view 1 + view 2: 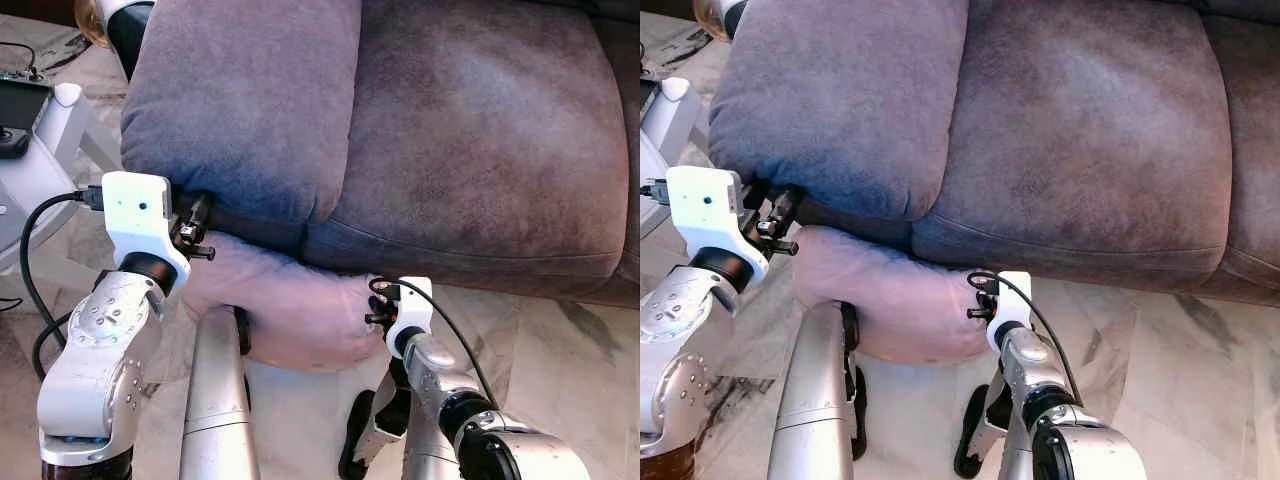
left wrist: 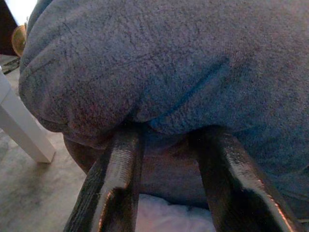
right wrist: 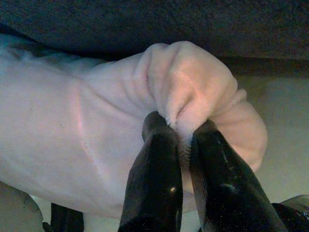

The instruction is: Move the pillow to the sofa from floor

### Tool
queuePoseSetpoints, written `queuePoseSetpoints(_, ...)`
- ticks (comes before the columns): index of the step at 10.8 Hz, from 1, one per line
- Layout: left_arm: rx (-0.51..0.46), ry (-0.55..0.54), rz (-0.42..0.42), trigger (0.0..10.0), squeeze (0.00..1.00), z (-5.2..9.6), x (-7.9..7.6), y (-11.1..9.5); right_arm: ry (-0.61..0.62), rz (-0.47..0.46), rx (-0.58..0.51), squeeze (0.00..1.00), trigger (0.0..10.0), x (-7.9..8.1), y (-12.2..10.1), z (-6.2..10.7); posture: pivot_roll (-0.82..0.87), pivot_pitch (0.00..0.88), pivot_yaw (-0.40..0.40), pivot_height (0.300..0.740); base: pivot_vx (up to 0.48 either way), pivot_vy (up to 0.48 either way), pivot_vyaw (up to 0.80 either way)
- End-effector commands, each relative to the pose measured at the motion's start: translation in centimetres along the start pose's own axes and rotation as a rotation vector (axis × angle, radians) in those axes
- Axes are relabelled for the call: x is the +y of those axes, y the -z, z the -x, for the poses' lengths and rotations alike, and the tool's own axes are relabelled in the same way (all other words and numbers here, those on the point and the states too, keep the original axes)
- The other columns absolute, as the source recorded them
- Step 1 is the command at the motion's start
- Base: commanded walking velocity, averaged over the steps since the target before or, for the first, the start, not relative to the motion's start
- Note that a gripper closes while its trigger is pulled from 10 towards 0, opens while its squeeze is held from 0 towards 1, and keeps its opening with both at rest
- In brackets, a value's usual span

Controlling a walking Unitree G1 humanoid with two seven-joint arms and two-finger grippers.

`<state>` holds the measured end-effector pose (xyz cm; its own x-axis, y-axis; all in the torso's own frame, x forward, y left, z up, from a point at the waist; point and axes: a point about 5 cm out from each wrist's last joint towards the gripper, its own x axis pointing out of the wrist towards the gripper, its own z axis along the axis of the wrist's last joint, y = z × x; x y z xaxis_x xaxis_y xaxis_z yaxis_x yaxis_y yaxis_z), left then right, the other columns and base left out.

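Left eye view: The pillow point(image 1: 290, 300), pale pink and plush, is held off the marble floor point(image 1: 560, 360) directly in front of the sofa point(image 1: 480, 140). Its upper edge is tucked under the overhanging front of the sofa's grey-purple seat cushions. The left gripper point(image 1: 195, 228) is at the pillow's left end, against the underside of the left seat cushion. The right gripper point(image 1: 380, 305) is at the pillow's right end, touching the fabric. A white frame point(image 1: 50, 150) stands on the floor to the left of the sofa.

Right eye view: The same arrangement appears. The pillow point(image 1: 895, 295) spans between the left gripper point(image 1: 780, 228) and the right gripper point(image 1: 985, 300), below the sofa's front edge point(image 1: 1060, 250). It is not resting on the seat.

Left wrist view: The two black fingers point(image 2: 116, 188) are spread apart, with a clear gap between them. They point at the underside of the sofa cushion point(image 2: 169, 63). A white strip of pillow point(image 2: 169, 217) lies between and below them. The fingers do not clamp any fabric. A white leg point(image 2: 24, 130) of the frame stands on the floor beside the cushion.

Right wrist view: The two black fingers point(image 3: 154, 179) are closed on a bunched fold of the pillow point(image 3: 72, 135). The fabric is pinched between the tips and puckers above them. The dark sofa point(image 3: 169, 24) lies beyond the pillow.
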<state>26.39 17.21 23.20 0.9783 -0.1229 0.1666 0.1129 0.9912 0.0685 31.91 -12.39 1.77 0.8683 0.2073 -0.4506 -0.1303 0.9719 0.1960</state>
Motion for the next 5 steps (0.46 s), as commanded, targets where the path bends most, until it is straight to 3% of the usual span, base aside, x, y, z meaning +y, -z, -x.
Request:
queuePoseSetpoints(1,-0.078,0.034,0.006,10.0,0.00,0.0,-0.7,-1.0,0.003,-0.008,0.047,0.00,0.0,-0.1,1.7,0.4,0.32,0.405,-0.115,0.530,0.000,0.000,0.00)
queuePoseSetpoints(2,-0.050,0.021,0.011,10.0,0.00,0.1,-0.6,0.1,0.003,0.004,0.013,0.00,10.0,-0.1,1.1,0.3,0.31,0.396,-0.117,0.530,0.000,0.000,0.00)
queuePoseSetpoints(5,0.031,-0.047,0.030,10.0,0.00,0.5,0.1,3.7,0.007,-0.019,-0.004,0.00,10.0,-0.5,1.2,0.5,0.28,0.342,-0.125,0.530,0.000,0.000,0.00)
